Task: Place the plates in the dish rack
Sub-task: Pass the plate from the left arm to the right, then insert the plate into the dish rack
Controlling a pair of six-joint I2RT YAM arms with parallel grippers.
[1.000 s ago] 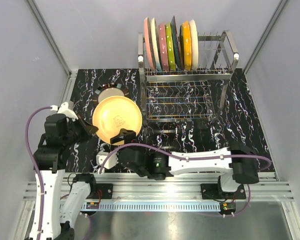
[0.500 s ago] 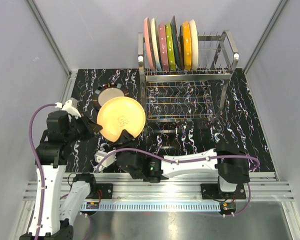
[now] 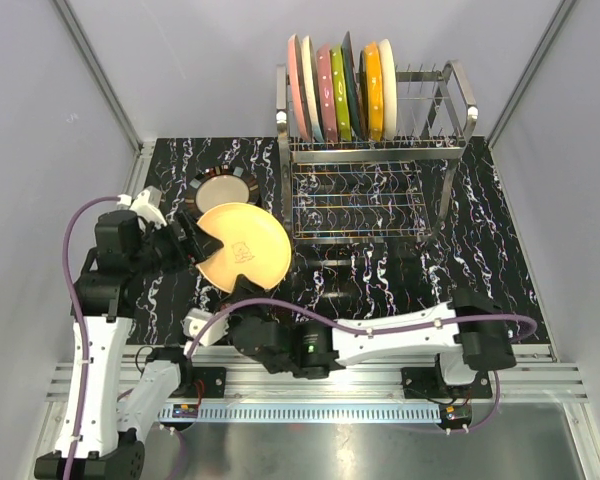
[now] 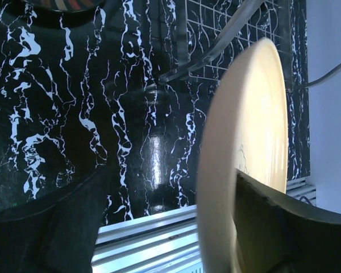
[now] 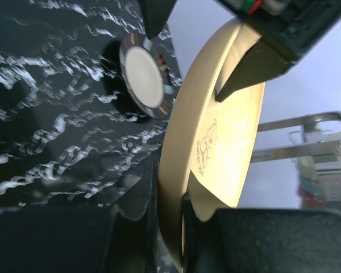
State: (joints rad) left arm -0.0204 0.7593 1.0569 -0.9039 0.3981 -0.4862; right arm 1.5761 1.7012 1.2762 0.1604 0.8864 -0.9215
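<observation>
Top external view: your pale yellow plate (image 3: 242, 247) hangs tilted between both arms, above the surface (image 3: 480, 250).
Your right claw (image 3: 248, 290) is clamped on the plate's near rim, a finger on each face, as the right wrist view shows. Your left claw (image 3: 188, 243) stands wide apart at the plate's left edge, with one finger close by its face and the other well clear. A black-rimmed plate (image 3: 223, 188) lies flat just behind. The dish rack (image 3: 450, 150) stands at the back right, with a row of plates (image 3: 340, 85) upright at its left end.
</observation>
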